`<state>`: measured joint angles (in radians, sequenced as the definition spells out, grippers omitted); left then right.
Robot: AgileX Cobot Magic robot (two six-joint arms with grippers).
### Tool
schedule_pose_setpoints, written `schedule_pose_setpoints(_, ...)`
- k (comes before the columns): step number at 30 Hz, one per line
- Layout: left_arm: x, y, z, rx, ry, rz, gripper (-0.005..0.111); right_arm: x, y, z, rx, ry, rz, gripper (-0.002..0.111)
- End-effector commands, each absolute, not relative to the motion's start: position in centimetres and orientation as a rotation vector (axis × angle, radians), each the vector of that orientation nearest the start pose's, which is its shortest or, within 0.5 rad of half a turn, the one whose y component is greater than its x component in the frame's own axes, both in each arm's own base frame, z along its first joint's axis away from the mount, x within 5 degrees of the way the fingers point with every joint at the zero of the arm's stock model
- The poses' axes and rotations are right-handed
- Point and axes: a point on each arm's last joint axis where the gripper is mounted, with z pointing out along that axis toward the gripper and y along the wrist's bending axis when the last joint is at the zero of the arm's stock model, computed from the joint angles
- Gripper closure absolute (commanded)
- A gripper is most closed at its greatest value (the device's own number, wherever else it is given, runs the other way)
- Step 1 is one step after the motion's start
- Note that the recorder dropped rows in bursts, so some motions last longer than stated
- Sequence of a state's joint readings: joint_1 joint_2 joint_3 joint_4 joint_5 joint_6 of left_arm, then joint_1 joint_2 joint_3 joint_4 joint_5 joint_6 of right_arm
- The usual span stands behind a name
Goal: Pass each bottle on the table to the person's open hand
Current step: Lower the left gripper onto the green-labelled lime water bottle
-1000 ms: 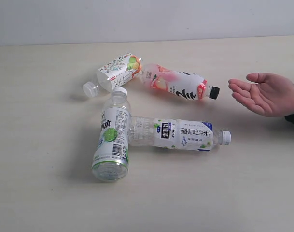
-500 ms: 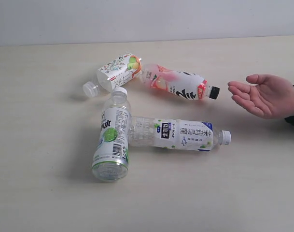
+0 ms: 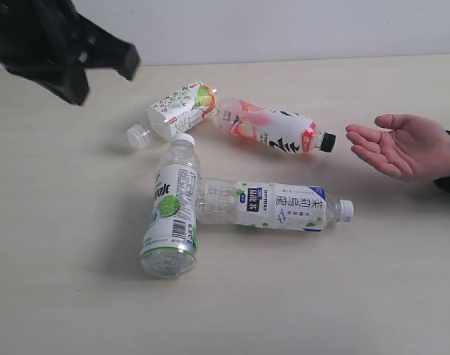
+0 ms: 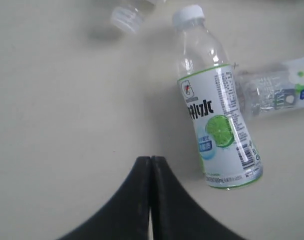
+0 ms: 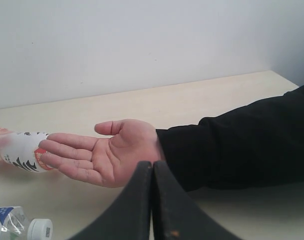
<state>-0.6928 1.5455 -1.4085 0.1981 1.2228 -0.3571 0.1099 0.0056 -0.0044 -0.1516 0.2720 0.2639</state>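
Note:
Four bottles lie flat on the table [image 3: 62, 281]. The green-lime bottle [image 3: 171, 211] points its cap away; the white-blue bottle [image 3: 273, 205] lies across its side. Behind them rest the white patterned bottle [image 3: 174, 111] and the pink-peach bottle [image 3: 273, 127] with a black cap. The person's open hand [image 3: 402, 144] waits palm up at the right edge. My left arm [image 3: 51, 48] hangs dark and blurred at the upper left. Its gripper [image 4: 151, 160] is shut and empty, with the green-lime bottle [image 4: 216, 112] beside it. My right gripper [image 5: 152, 164] is shut, in front of the open hand [image 5: 99, 152].
A pale wall [image 3: 284, 29] runs behind the table's far edge. The person's dark sleeve [image 5: 241, 145] stretches across the table on the right. Bare tabletop lies left of and in front of the bottles.
My left arm has come into the exterior view at the upper left, where nothing showed before. The hand has shifted very slightly. The bottles have not moved.

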Motion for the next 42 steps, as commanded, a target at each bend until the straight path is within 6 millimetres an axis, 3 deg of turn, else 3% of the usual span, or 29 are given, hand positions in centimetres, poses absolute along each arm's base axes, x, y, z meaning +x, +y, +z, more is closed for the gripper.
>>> schedule_pose_setpoints(1, 25.9, -21.2, 28.6, 0.511, 2.860, 0.091, 0.107, 5.5, 0.2, 19.0, 0.037, 1.745, 0.125, 0.108)
schedule_pose_setpoints(5, 26.6, -22.9, 25.8, 0.508, 2.932, 0.021, 0.100, 5.5, 0.2, 19.0, 0.037, 1.745, 0.125, 0.108)
schedule_pose_setpoints(9, 27.4, -24.3, 24.1, 0.473, 2.923, -0.086, 0.075, 5.5, 0.2, 19.0, 0.037, 1.745, 0.125, 0.108)
schedule_pose_setpoints(13, 27.9, -24.8, 22.7, 0.461, 2.932, -0.082, 0.052, 5.5, 0.2, 19.0, 0.037, 1.745, 0.125, 0.108)
schedule_pose_setpoints(16, 28.1, -25.0, 21.8, 0.465, 2.949, -0.066, 0.042, 5.5, 0.2, 19.0, 0.037, 1.745, 0.125, 0.108)
schedule_pose_setpoints(25, 28.7, -25.5, 20.2, 0.456, 2.947, -0.073, 0.042, 5.5, 0.2, 19.0, 0.037, 1.745, 0.125, 0.108)
schedule_pose_setpoints(35, 29.0, -25.7, 20.0, 0.436, 2.931, -0.078, 0.042, 5.5, 0.2, 19.0, 0.037, 1.745, 0.125, 0.108)
schedule_pose_setpoints(42, 29.3, -25.9, 18.2, 0.449, 2.963, -0.034, 0.042, 5.5, 0.2, 19.0, 0.037, 1.745, 0.125, 0.108)
